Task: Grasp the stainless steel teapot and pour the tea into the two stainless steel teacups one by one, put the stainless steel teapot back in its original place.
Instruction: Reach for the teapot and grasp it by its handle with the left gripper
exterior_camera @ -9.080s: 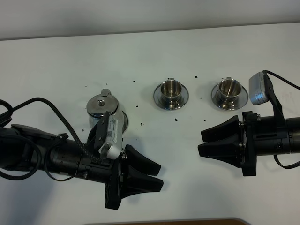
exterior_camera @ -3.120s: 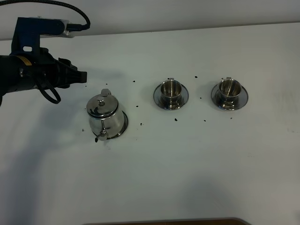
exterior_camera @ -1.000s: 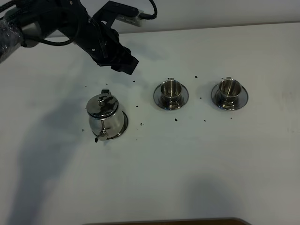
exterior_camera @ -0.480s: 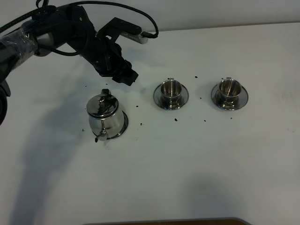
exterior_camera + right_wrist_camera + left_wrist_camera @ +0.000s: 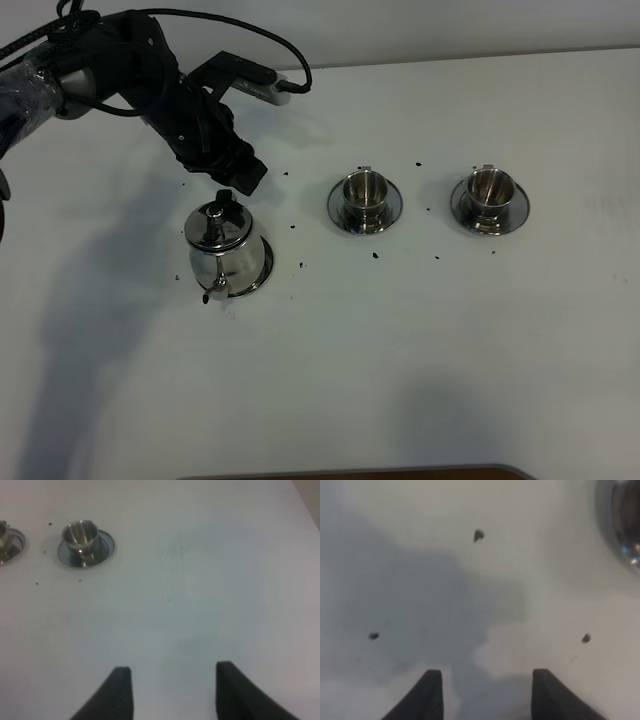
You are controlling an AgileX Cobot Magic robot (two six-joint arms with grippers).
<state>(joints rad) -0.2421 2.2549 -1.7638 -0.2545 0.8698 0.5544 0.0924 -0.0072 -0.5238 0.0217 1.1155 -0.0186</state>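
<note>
The stainless steel teapot (image 5: 222,247) stands upright on its saucer, the original place (image 5: 262,262), left of centre. My left gripper (image 5: 242,176) hangs just behind the pot's loop handle and is not touching it. In the left wrist view the left gripper (image 5: 485,695) is open over bare table, and a blurred steel edge (image 5: 622,525) shows at one corner. The two stainless steel teacups (image 5: 365,189) (image 5: 488,188) sit on their saucers to the right. My right gripper (image 5: 172,690) is open, far from the nearest teacup (image 5: 80,534), and it is out of the high view.
Small dark specks (image 5: 374,255) lie scattered on the white table between the pot and the cups. The left arm and its cable (image 5: 130,70) reach in from the far left corner. A brown edge (image 5: 350,473) runs along the table's front.
My left gripper has swung left and toward the table's front, from behind the gap between pot and first cup to just behind the teapot's handle. Pot and cups have not moved.
</note>
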